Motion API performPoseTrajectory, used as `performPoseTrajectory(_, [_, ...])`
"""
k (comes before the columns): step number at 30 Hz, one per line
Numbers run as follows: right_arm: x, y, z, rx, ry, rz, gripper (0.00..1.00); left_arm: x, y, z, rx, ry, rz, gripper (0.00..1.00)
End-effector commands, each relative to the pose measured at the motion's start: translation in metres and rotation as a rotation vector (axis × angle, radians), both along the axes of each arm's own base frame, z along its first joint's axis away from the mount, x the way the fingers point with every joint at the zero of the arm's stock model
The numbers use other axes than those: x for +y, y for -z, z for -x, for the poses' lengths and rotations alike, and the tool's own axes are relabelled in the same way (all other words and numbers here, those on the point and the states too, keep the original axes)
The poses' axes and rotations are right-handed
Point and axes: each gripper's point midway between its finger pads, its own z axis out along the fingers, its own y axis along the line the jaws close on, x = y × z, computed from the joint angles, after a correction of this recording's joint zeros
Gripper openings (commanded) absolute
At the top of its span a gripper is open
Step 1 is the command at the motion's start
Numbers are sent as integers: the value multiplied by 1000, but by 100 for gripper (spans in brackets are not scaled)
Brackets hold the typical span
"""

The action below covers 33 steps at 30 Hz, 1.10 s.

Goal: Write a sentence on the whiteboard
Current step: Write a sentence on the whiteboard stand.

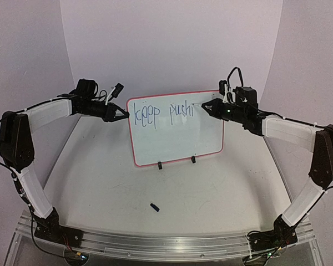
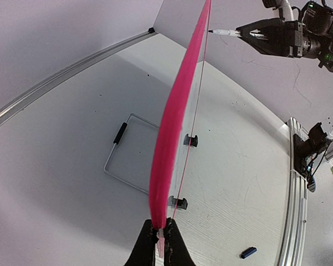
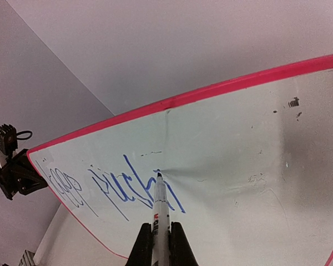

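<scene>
The whiteboard [image 1: 177, 141] stands upright at mid-table, white with a red-pink rim. Blue lettering [image 1: 162, 113] along its top reads "keep pushi". My left gripper [image 1: 124, 115] is shut on the board's left edge; the left wrist view shows the rim [image 2: 172, 138] edge-on, pinched between my left gripper's [image 2: 162, 230] jaws. My right gripper [image 1: 206, 106] is shut on a white marker [image 3: 160, 213]. The marker's tip touches the whiteboard [image 3: 238, 144] at the top of the last stroke of the lettering [image 3: 127, 188].
A small dark marker cap [image 1: 154, 207] lies on the table in front of the board. Two black clip feet [image 1: 160, 164] hold the board's lower edge. A wire stand [image 2: 119, 160] lies behind it. An aluminium rail [image 1: 155, 241] runs along the near edge.
</scene>
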Motion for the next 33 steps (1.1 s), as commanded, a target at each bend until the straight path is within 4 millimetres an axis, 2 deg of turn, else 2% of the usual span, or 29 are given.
performPoseTrajectory(1, [-13, -36, 11, -100, 33, -22, 0, -8, 3, 12, 24, 29, -27, 0])
performPoseTrajectory(14, [-10, -8, 0, -33, 47, 0, 0, -8, 2, 13, 22, 29, -29, 0])
performPoseTrajectory(23, [-9, -5, -7, -28, 52, 7, 0, -8, 2, 14, 20, 30, -30, 0])
performPoseTrajectory(28, [-12, 3, -6, -13, 66, 15, 0, -8, 1, 13, 19, 29, -30, 0])
performPoseTrajectory(33, [-16, 23, 2, 30, 73, 28, 0, -8, 1, 13, 18, 28, -31, 0])
